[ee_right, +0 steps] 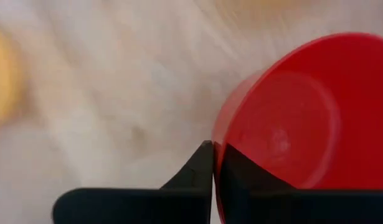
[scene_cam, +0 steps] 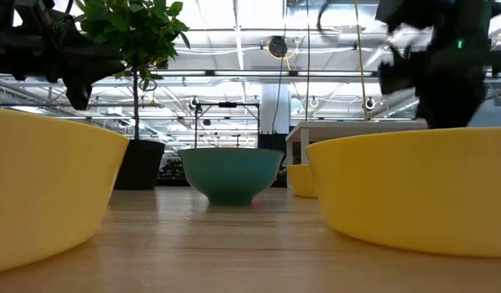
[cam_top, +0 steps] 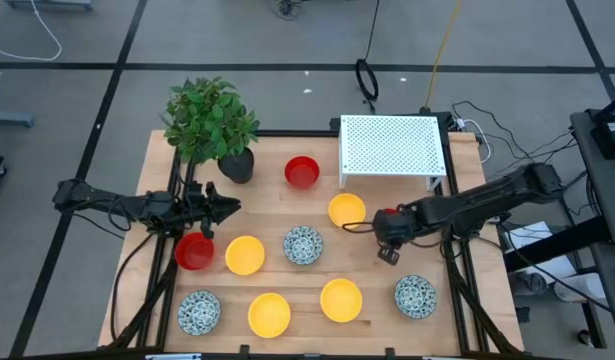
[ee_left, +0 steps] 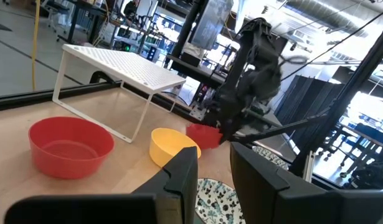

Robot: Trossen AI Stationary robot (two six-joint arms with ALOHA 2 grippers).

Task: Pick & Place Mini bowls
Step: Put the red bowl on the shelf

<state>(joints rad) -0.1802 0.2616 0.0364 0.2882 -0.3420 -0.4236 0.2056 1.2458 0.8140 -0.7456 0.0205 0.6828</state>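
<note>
Bowl pinched by its rim, a little way to three o'clock from the middle of the worktop (cam_top: 287, 250).

The right end effector (ee_right: 214, 149) has its fingers closed tight on the rim of a red bowl (ee_right: 291, 118). The bowl is mouth up; being round, it has no long way. The grip is only on the thin edge, so it might slip out and roll if lifted fast. The left end effector (ee_left: 210, 180), at nine o'clock, is a little open and holds nothing.

We see two dark, slender, jointed arms: left arm (cam_top: 117, 205), right arm (cam_top: 487, 195). Black cables trail along both. Fingers (ee_left: 179, 180) are dark, flat and wedge-shaped.
</note>
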